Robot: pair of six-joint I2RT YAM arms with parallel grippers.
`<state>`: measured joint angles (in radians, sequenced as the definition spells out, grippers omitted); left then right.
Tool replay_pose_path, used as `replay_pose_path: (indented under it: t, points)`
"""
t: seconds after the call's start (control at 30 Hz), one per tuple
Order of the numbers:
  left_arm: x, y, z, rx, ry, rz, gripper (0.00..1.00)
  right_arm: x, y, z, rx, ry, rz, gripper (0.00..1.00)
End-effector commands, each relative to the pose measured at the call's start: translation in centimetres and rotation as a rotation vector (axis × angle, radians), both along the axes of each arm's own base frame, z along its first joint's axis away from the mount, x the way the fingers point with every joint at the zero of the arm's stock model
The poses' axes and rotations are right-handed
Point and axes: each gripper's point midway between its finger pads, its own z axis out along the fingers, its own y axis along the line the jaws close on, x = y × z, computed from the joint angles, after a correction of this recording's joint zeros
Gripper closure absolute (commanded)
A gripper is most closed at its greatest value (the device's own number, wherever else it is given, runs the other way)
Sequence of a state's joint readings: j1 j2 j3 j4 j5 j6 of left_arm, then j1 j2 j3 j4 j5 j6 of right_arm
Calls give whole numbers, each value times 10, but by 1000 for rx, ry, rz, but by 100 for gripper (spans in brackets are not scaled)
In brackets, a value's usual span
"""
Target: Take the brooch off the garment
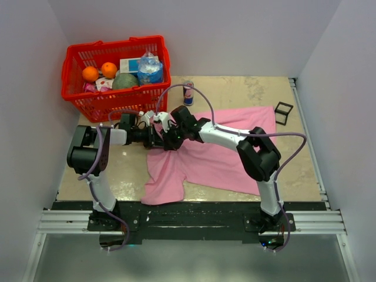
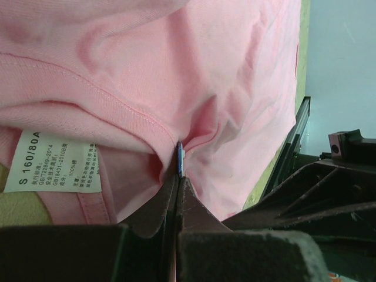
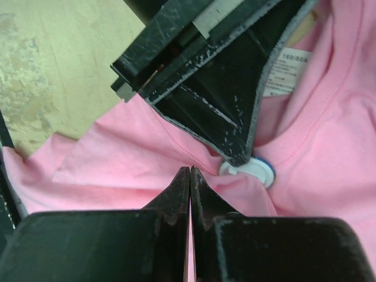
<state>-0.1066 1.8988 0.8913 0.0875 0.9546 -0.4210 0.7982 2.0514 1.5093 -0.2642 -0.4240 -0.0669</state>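
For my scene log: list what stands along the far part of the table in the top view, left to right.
red basket → drink can → black open-frame cube. The pink garment spreads across much of that span, so it is left out.

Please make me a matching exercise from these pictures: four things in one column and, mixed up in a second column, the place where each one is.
Things
1. brooch
2. drink can
3. oranges
4. black frame

Places
A. inside the red basket
B. beside the far right corner of the garment
C. between the shut jaws of the left gripper
D. standing upright just right of the basket

Pairs: 1-C, 2-D, 3-A, 4-B
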Motion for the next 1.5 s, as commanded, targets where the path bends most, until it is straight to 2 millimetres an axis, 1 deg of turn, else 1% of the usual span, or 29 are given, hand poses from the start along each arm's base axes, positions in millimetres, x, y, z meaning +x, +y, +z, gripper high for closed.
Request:
replay_pose_path:
  t: [0.0, 0.07, 0.1, 0.13, 0.17, 0.27, 0.33, 0.43, 0.5, 0.7, 0.77, 0.8, 0.83, 0.87, 0.9, 0.93, 0.97, 1.03, 1.1, 1.13, 1.17, 1.23, 1.27, 1.33, 1.37, 1.47]
  points:
    - [10, 2, 9, -3, -56, -12, 100, 3, 17, 1, 40, 2, 6, 100]
    - [9, 1, 9, -7, -57, -16, 100, 10, 15, -8, 10, 0, -30, 100]
    - [10, 1, 10, -9, -57, -17, 100, 11, 12, -17, -19, 7, -45, 100]
    - [10, 1, 11, -10, -59, -15, 100, 19, 7, -21, -49, -19, -84, 100]
    - [9, 1, 11, -14, -55, -11, 100, 22, 4, -23, -65, -28, -112, 100]
    - [8, 1, 15, -24, -66, -17, 100, 23, -7, -27, -106, -58, -111, 100]
    - [7, 0, 15, -28, -69, -22, 100, 19, -16, -28, -139, -54, -108, 100]
    - [8, 2, 12, -10, -74, -28, 100, 18, -30, -35, -195, -71, -116, 100]
    - [6, 4, 6, 13, -70, -34, 100, 23, -37, -33, -214, -101, -129, 100]
    - [6, 6, -3, 37, -66, -50, 100, 36, -54, -44, -275, -131, -141, 100]
    - [5, 7, -9, 41, -56, -57, 100, 42, -54, -41, -272, -137, -139, 100]
    - [6, 7, -9, 41, -60, -60, 100, 41, -53, -43, -268, -126, -129, 100]
    - [6, 7, -10, 40, -58, -62, 100, 39, -45, -37, -228, -112, -99, 100]
    - [5, 6, -14, 39, -49, -66, 100, 38, -41, -34, -212, -107, -80, 100]
    - [7, 6, -13, 34, -53, -68, 100, 36, -38, -31, -197, -102, -60, 100]
    - [7, 6, -13, 33, -52, -70, 100, 33, -30, -22, -156, -93, -26, 100]
    - [2, 7, -17, 36, -22, -75, 100, 31, -28, -17, -141, -95, -8, 100]
    - [2, 7, -18, 37, -16, -79, 100, 27, -23, -1, -93, -94, 25, 95]
    - [1, 7, -20, 40, -9, -78, 100, 30, -21, 6, -69, -105, 24, 90]
    - [1, 7, -21, 43, -6, -78, 100, 31, -22, 6, -66, -105, 19, 84]
    - [1, 8, -21, 46, -7, -77, 100, 32, -22, 4, -68, -105, 14, 82]
    - [1, 8, -23, 52, -6, -74, 100, 36, -20, -1, -75, -103, 4, 80]
    - [2, 8, -22, 51, -9, -74, 100, 39, -21, -11, -87, -78, -16, 79]
    - [3, 9, -22, 60, -12, -70, 100, 46, -17, -11, -69, -64, -45, 78]
    - [3, 10, -22, 66, -15, -68, 100, 49, -18, -17, -67, -36, -69, 77]
    - [2, 10, -23, 67, -10, -70, 100, 54, -16, -17, -30, 11, -89, 75]
